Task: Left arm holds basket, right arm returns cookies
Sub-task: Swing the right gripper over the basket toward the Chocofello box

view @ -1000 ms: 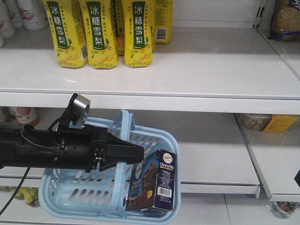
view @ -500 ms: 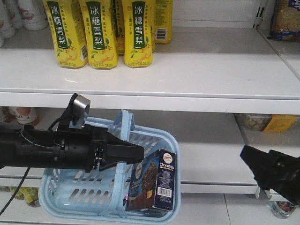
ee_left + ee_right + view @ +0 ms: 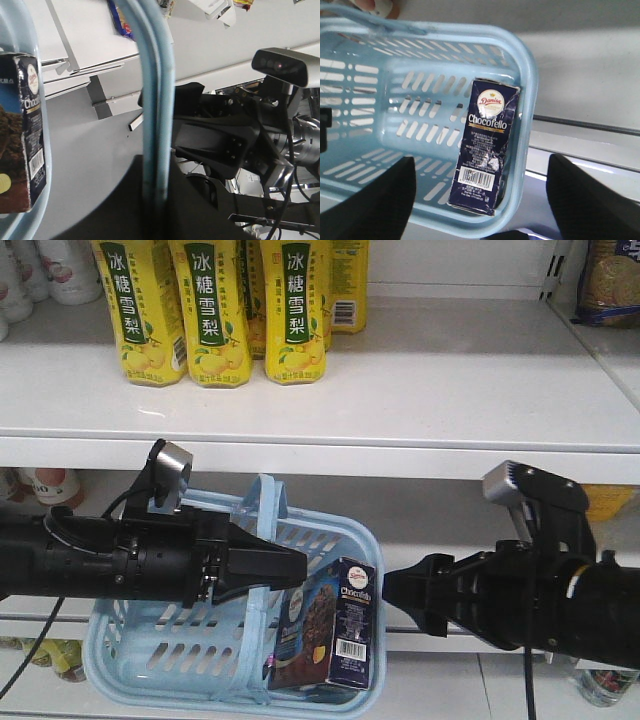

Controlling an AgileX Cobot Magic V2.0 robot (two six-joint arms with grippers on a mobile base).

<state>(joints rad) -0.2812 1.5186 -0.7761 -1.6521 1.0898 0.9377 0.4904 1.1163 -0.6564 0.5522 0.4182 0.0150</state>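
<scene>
The basket (image 3: 130,665) is smooth light blue plastic with a soft sheen, its slotted walls and thin hoop handles (image 3: 155,100) moulded of the same stuff. The cookies (image 3: 487,145) box inside it is glossy printed card, scuffed and creased pale along its edges. The left arm (image 3: 90,565) and the right arm (image 3: 570,610) have matt black casings, the camera block (image 3: 176,466) on the left one looks like silver-grey brushed metal, the shelf (image 3: 450,390) is smooth and white-painted with a dull sheen, and the bottles (image 3: 215,310) on it carry glossy yellow film labels.
</scene>
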